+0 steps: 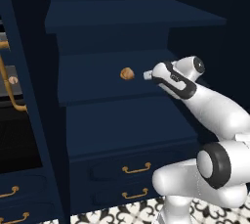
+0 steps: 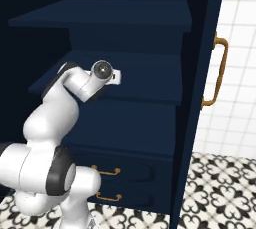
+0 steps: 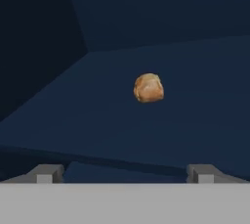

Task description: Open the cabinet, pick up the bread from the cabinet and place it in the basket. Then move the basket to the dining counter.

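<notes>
The navy cabinet point(image 1: 97, 78) stands open, its right door point(image 2: 200, 73) swung out with a long brass handle point(image 2: 220, 70). The bread point(image 1: 127, 73), a small golden-brown roll, lies alone on the middle shelf; in the hand view the bread point(image 3: 148, 88) sits slightly right of centre. My gripper point(image 1: 146, 75) hovers just right of the roll at shelf height, a short gap away, and is also seen from behind point(image 2: 117, 78). Its jaws point(image 3: 124, 173) are open with nothing between them. The basket and the dining counter are out of view.
Below the shelves are low navy drawers with brass pulls point(image 1: 135, 169) point(image 2: 105, 171). The left door point(image 1: 19, 96) stands open at the left. An upper shelf point(image 1: 132, 15) overhangs the hand. Patterned floor tiles point(image 2: 215, 188) and a white tiled wall point(image 2: 240, 48) lie right.
</notes>
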You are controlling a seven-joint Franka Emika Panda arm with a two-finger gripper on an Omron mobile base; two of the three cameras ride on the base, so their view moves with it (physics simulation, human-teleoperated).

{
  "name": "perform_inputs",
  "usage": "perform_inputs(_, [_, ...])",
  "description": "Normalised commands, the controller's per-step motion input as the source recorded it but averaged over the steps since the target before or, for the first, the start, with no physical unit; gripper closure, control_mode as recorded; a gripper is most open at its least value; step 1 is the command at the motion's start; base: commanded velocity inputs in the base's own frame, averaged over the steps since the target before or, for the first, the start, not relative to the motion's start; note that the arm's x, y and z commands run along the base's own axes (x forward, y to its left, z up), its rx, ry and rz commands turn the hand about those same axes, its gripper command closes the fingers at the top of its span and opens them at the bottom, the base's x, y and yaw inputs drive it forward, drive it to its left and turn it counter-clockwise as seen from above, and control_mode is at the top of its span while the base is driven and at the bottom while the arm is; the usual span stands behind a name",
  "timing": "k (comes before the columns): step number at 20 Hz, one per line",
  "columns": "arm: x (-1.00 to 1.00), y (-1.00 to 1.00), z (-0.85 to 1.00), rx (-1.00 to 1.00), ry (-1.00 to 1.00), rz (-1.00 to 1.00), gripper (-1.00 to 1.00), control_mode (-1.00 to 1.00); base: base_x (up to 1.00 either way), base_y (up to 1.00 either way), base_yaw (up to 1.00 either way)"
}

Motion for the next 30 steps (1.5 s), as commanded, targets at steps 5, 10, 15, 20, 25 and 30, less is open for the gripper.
perform_inputs(5, [0.44,-0.11,0.33,0.00,0.19,0.00,-1.00,-1.00,0.00,0.00,0.00])
perform_inputs(10, [0.32,-0.01,0.00,0.02,0.07,0.00,-1.00,-1.00,0.00,0.00,0.00])
perform_inputs(15, [0.20,0.12,-0.46,0.03,0.00,0.00,-1.00,-1.00,0.00,0.00,0.00])
perform_inputs(20, [0.41,0.17,-0.37,0.01,0.00,0.00,-1.00,-1.00,0.00,0.00,0.00])
perform_inputs(25, [0.57,0.05,0.07,0.00,0.01,0.00,-1.00,-1.00,0.00,0.00,0.00])
perform_inputs(30, [0.49,0.13,-0.03,0.00,0.03,0.00,-1.00,-1.00,0.00,0.00,0.00])
